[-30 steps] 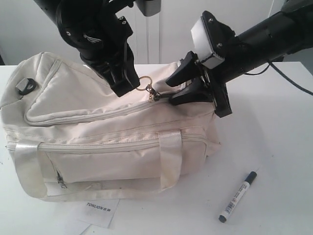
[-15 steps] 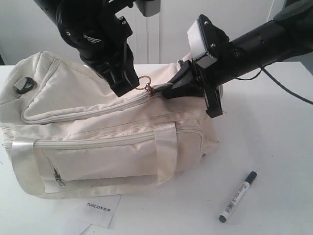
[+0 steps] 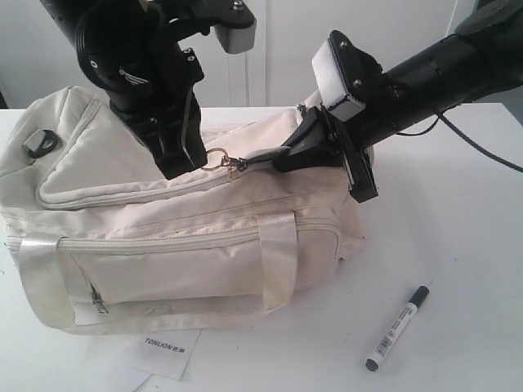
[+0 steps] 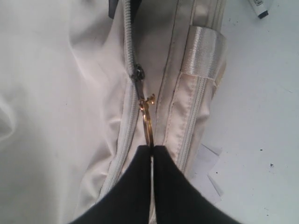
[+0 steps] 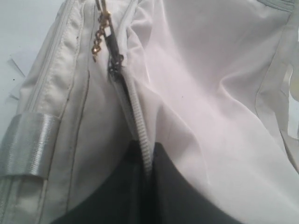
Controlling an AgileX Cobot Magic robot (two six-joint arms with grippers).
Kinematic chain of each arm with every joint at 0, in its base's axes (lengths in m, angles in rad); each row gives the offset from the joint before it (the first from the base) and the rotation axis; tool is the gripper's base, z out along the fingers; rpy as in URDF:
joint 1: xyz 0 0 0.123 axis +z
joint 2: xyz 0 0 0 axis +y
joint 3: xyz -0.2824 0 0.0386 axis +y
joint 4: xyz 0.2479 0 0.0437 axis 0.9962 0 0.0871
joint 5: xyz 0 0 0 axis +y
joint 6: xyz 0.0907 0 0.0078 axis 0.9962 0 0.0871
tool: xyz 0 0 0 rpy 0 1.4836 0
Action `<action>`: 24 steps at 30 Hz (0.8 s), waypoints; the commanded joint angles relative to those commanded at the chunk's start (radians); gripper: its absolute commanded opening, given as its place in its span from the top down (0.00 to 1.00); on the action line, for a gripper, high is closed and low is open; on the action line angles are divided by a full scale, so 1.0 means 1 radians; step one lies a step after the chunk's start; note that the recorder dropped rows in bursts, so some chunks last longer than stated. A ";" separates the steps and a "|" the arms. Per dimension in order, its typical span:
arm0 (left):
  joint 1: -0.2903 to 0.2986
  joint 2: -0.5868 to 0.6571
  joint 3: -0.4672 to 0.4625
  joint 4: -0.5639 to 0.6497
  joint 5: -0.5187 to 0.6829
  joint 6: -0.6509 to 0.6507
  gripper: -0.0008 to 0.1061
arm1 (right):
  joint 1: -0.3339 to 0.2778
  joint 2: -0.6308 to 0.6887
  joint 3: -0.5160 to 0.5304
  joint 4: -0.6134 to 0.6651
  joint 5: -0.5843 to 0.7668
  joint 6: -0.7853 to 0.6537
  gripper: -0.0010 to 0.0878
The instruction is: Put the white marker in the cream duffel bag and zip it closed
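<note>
The cream duffel bag [image 3: 163, 237] lies on its side on the white table. My left gripper [image 3: 189, 167] is shut on the brass pull ring [image 3: 216, 158] of the top zipper; the left wrist view shows the ring [image 4: 147, 122] pinched at the left gripper's [image 4: 152, 147] tips. My right gripper [image 3: 284, 158] is shut on the zipper edge at the bag's right end, and the toothed tape [image 5: 138, 119] runs in between the right gripper's [image 5: 147, 150] tips. The white marker [image 3: 398, 327] lies on the table, right of the bag and apart from both grippers.
A white paper tag printed "TONLION" [image 3: 167, 348] lies under the bag's front edge. The bag's webbing handle [image 3: 278, 261] and zipped front pocket [image 3: 163, 273] face the camera. A black buckle [image 3: 38, 143] sits at the bag's left end.
My right gripper has shut on the bag's zipper edge. My left gripper has moved left with the pull ring, drawing the slider along. The bag has shifted slightly.
</note>
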 joint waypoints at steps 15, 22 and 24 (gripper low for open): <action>0.000 0.000 0.002 0.052 0.000 -0.015 0.99 | 0.000 0.000 0.000 -0.052 0.001 0.025 0.99; 0.012 0.000 0.021 0.052 0.000 -0.003 0.99 | 0.000 0.000 0.000 -0.052 0.001 0.027 0.99; 0.031 0.000 0.040 0.052 0.000 -0.003 0.99 | 0.000 0.000 0.000 -0.052 0.001 0.029 0.99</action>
